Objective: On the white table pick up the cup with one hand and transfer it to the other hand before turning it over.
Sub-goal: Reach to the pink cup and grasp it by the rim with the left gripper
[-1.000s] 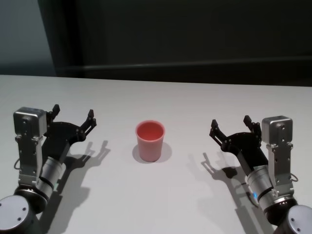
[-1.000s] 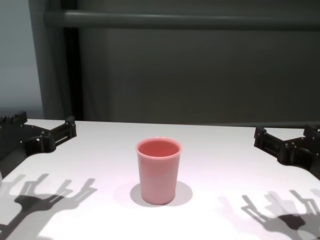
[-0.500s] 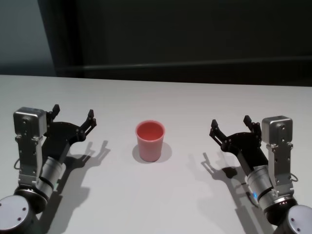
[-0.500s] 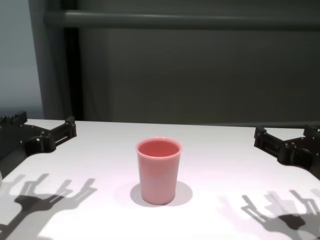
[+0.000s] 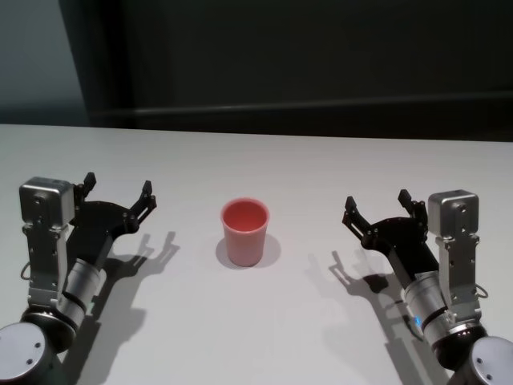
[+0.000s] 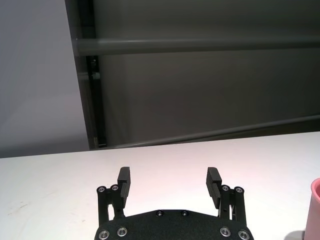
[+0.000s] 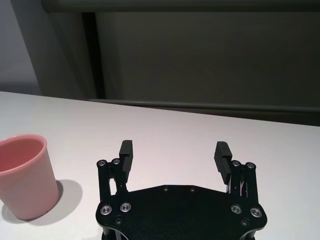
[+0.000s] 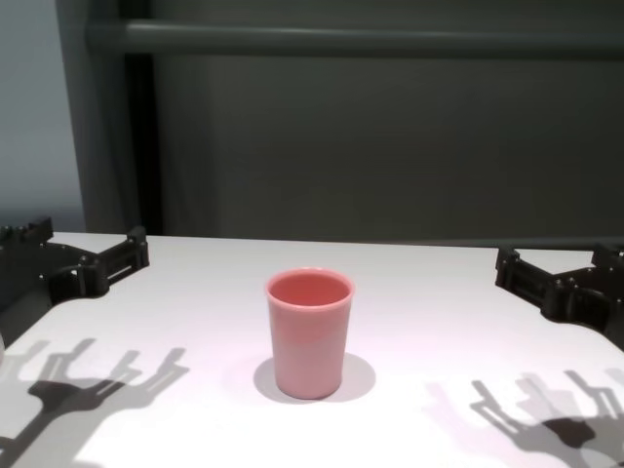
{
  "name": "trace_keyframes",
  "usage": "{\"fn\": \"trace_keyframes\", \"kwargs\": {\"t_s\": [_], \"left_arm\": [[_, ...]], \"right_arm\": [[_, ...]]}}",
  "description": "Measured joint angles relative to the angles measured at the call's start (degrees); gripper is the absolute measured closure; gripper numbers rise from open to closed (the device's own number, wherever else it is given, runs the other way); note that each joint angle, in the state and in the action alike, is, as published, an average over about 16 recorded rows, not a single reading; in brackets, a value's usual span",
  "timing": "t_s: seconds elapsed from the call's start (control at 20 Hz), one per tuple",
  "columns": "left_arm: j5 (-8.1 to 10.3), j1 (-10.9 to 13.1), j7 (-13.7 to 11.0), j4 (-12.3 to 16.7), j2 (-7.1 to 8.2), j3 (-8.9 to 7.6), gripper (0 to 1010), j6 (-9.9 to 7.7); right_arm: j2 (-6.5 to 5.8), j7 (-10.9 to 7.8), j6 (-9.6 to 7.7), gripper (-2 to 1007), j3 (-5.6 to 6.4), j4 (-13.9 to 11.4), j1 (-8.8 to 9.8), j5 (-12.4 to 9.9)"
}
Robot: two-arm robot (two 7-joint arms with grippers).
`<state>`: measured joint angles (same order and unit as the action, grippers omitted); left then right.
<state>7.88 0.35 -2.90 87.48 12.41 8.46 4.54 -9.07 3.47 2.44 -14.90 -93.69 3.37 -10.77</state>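
Observation:
The salmon-pink cup stands upright, mouth up, in the middle of the white table; it also shows in the chest view and at the edge of each wrist view. My left gripper hovers open to the cup's left, well apart from it, with nothing between its fingers. My right gripper hangs open to the cup's right, equally apart and empty, its fingers spread.
A dark wall with a horizontal rail runs behind the table's far edge. The grippers cast shadows on the tabletop near the front.

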Motion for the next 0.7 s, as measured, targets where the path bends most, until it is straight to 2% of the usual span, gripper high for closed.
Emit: {"fn": "trace_keyframes", "kwargs": {"t_s": [0.7], "left_arm": [[0.0, 0.0, 0.0, 0.0, 0.0, 0.0, 9, 0.0]], "right_arm": [[0.0, 0.0, 0.0, 3, 0.0, 0.0, 0.0, 0.0]]}}
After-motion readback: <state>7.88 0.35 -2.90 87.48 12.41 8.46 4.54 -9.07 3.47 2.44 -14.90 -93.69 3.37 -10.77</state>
